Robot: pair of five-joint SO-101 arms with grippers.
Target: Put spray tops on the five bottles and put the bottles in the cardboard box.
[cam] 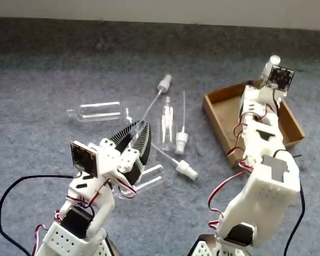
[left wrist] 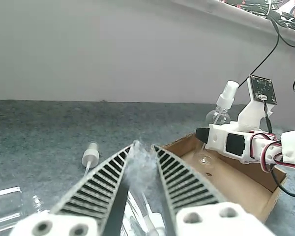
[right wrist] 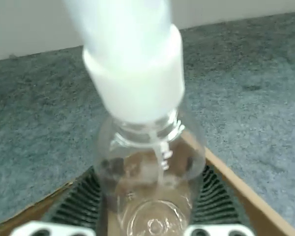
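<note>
My right gripper (cam: 270,74) is shut on a clear bottle (right wrist: 150,187) fitted with a white spray top (right wrist: 132,64), held upright over the far end of the cardboard box (cam: 218,109). The same capped bottle (left wrist: 220,114) stands out above the box (left wrist: 246,194) in the left wrist view. My left gripper (cam: 140,125) hovers low over the middle of the mat, its ribbed fingers (left wrist: 98,187) closed, with at most something thin and blurry between the tips. Loose spray tops (cam: 164,82) (cam: 181,140) (cam: 186,170) with long tubes lie around it.
A clear bottle (cam: 93,111) lies to the left on the grey mat (cam: 42,80). Another bottle (cam: 167,121) sits among the spray tops, and one more (cam: 149,178) lies under the left arm. The right arm's body stretches across the box's near side and over the box.
</note>
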